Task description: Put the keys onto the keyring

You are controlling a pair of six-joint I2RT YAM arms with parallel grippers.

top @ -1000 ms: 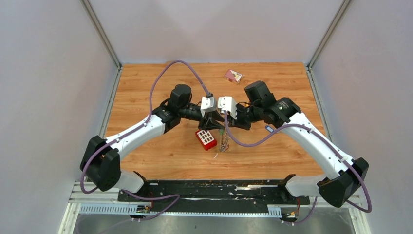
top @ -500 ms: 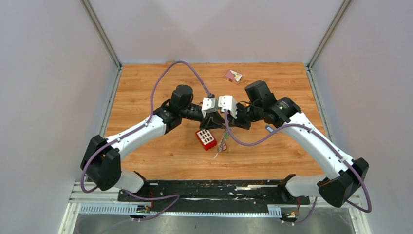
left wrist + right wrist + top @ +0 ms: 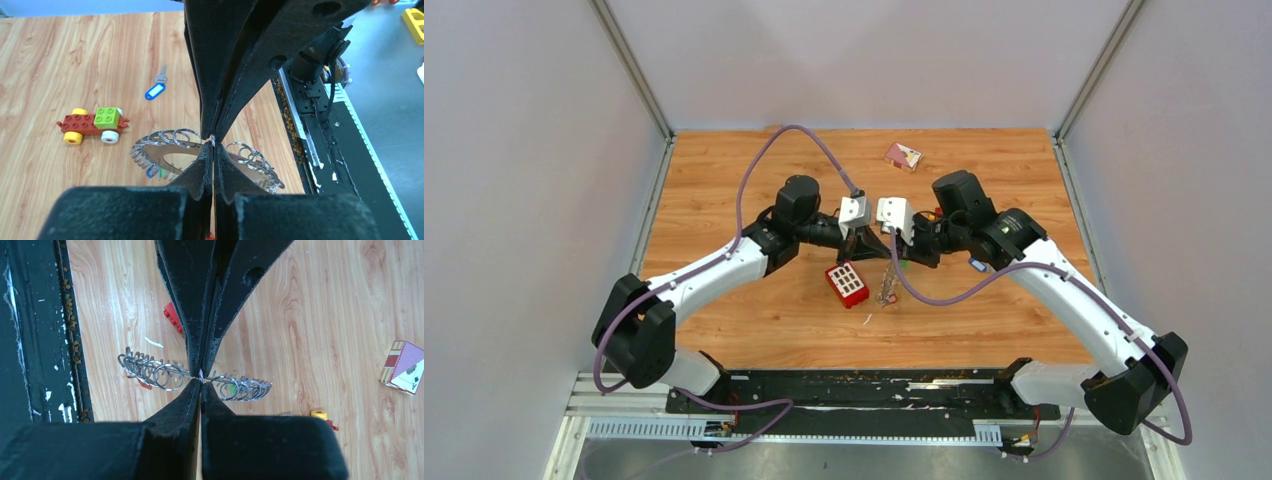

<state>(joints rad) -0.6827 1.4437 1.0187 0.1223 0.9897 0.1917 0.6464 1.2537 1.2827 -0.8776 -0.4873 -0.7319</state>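
Both left tool (image 3: 212,144) and right tool (image 3: 201,375) pinch the keyring (image 3: 150,371), seemingly hanging upright.

The keyring (image 3: 145,152) is silvery grey, one key (image 3: 155,92) blue-tagged, the brick (image 3: 847,284) red, the table (image 3: 724,180) wood-grained.

From above, near the middle of the table (image 3: 724,180): the keyring (image 3: 886,287), under two meeting sets of tips. Left gripper (image 3: 212,145) in from 9 o'clock, right gripper (image 3: 201,379) in from 3 o'clock, both pinched onto its rim. Just beside the keyring at 9 o'clock: a studded brick (image 3: 847,284). At 3 o'clock, apart: a loose tagged key (image 3: 975,264). At 12 o'clock, well apart, by the far edge: a card box (image 3: 902,155). From the left wrist: a wheeled toy (image 3: 92,125) at the keyring's 9 o'clock, not touching.
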